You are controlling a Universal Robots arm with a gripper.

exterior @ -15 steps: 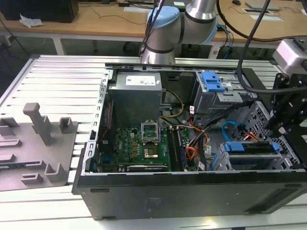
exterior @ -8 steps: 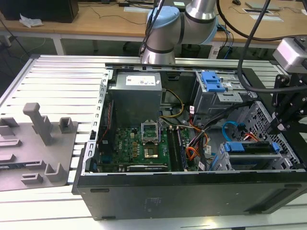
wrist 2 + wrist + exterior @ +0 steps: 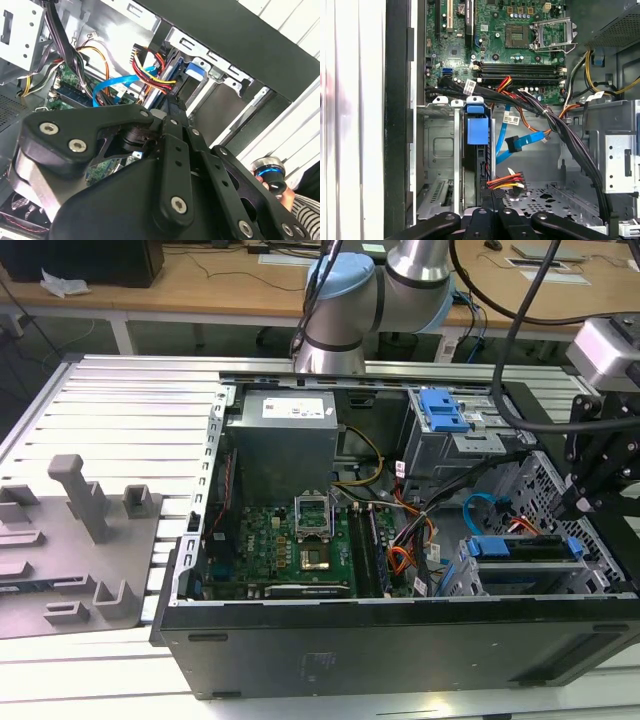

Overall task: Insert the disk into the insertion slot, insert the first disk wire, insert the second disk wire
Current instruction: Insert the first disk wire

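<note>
Just ahead of the claw (image 3: 493,207): the plug of the red, yellow and black wires (image 3: 506,181), right up against the near edge of the disk (image 3: 476,131).
Claw: it looks squeezed shut, with its tips together near that plug. I cannot tell if it pinches the plug, pushes on it or does not touch it at all.
Disk: it stands on its edge in a blue frame. It is already sitting in the slot (image 3: 440,150), close ahead of the claw.
Blue wire (image 3: 520,142): it hangs loose, a bit farther from the claw than the plug. Its end is not in the disk.
Black wire bundle (image 3: 570,135): it runs past to one side of the claw, near the blue wire.
Green board (image 3: 495,35): it lies well past the disk, far from the claw.
Trouble with the plug: if the plug goes in crooked, it could jam on the disk's edge or bend, and not go in at all.
Trouble with grip: the plug is small and its wires are springy. They could tug it sideways and make it slip off the tips.
Trouble with snagging: the loose blue wire and the black bundle are close by. The claw could hook one of them if it swings that way.
Trouble with the disk: a hard push could shove the disk crooked in the slot.
</note>
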